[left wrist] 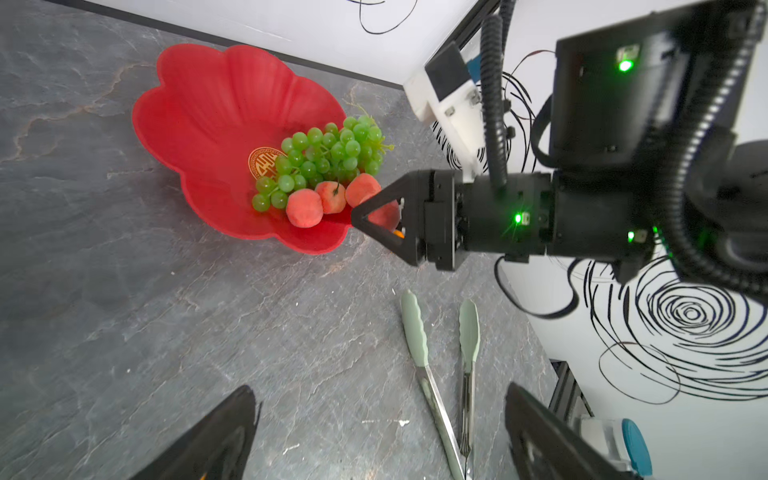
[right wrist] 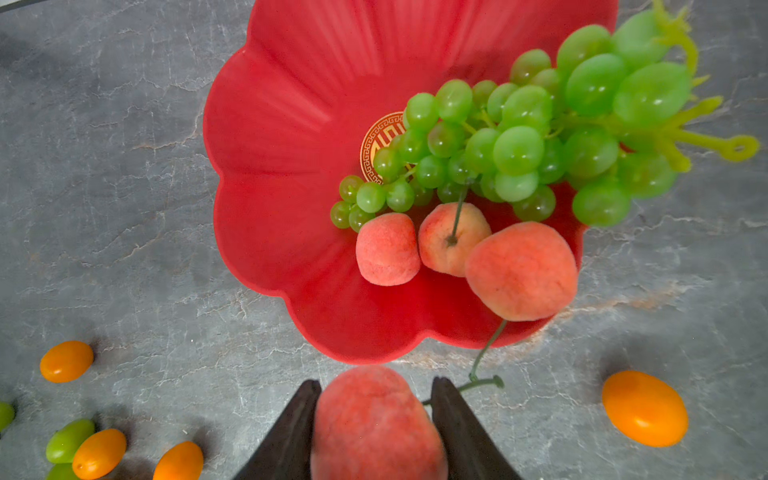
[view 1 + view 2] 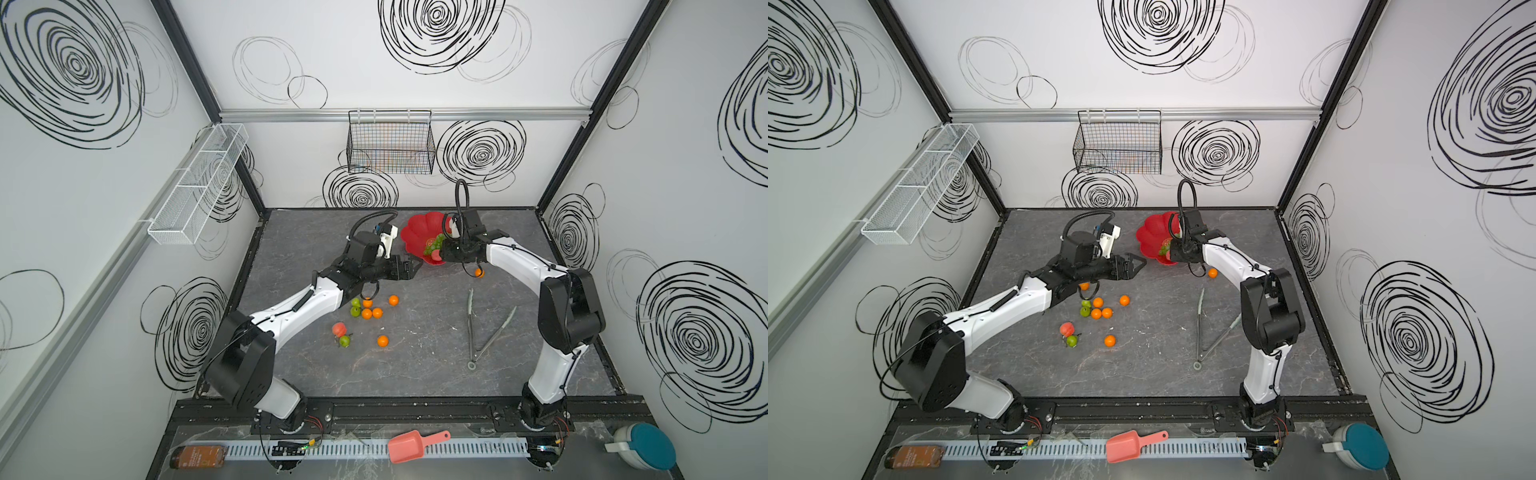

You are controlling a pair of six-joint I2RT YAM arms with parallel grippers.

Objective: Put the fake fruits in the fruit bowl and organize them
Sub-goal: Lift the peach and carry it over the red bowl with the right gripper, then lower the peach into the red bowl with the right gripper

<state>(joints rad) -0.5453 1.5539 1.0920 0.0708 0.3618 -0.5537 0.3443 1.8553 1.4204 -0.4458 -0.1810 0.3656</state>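
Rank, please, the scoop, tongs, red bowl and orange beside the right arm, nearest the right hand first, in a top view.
1. red bowl, at the right hand
2. orange, beside the arm
3. tongs, mid-table
4. scoop, front ledge

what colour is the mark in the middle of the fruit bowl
Gold: the mark on the fruit bowl shows clearest in the right wrist view.

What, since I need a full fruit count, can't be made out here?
- Fruit bowl: in both top views the right arm covers part of it and most of its contents.
- Peach in the right gripper: cut off by the picture's edge in the right wrist view.
- Orange: partly hidden under the left arm in a top view; more fruit beneath it cannot be ruled out.
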